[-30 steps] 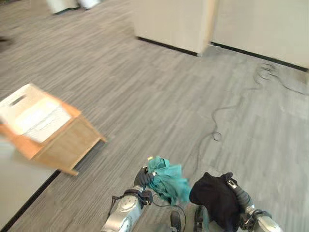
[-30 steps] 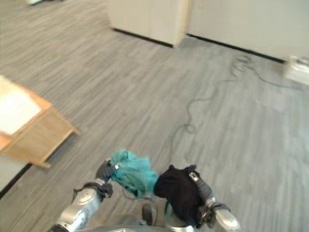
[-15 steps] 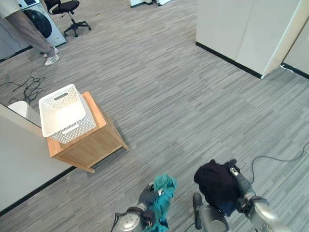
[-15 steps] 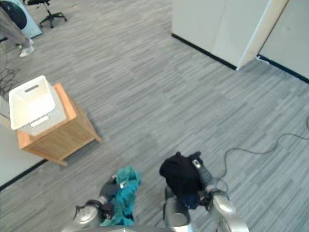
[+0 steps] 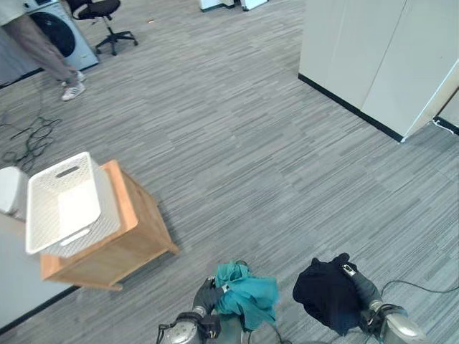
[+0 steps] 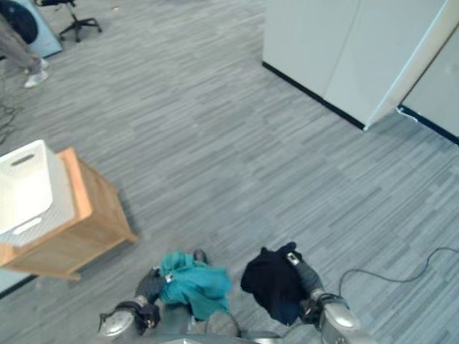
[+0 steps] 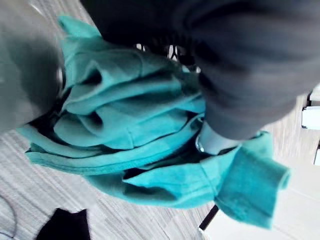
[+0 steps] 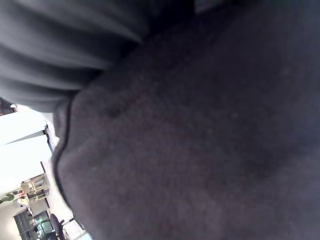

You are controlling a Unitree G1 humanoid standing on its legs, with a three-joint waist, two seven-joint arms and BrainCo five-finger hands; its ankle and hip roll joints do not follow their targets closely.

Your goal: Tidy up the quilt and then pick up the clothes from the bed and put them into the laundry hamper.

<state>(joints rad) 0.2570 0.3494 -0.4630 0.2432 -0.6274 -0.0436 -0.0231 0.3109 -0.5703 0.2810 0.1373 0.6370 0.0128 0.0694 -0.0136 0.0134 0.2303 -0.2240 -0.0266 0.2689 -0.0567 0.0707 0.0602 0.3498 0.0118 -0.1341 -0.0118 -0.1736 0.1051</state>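
1. Since half a second ago the head camera has swung, so the whole scene sits differently; against that shift, the teal garment [image 5: 247,297] now bunches out in front of the left hand [image 5: 207,295] where before it hung down beside it.
2. The left hand, low in the eye views, has its fingers curled into the teal garment; the left wrist view shows the folded teal cloth [image 7: 150,145] close against the hand's dark cover.
3. The right hand [image 5: 358,285] carries a black garment [image 5: 326,295], draped over and around it; the fingers are buried in the cloth, so I cannot tell how far they are closed. The right wrist view shows the dark fabric [image 8: 200,150] very close.
4. The two garments are held side by side above the grey striped floor [image 5: 251,158], slightly apart.
5. Further to the robot's left stands a low wooden table [image 5: 133,236], and on it a white perforated laundry hamper [image 5: 64,204] with slot handles, well apart from both hands.
6. Beyond, white cabinet panels [image 5: 373,57] rise on the right.
7. At the far left are a person's legs [image 5: 43,50], an office chair [image 5: 107,21] and a washing machine [image 5: 61,32].
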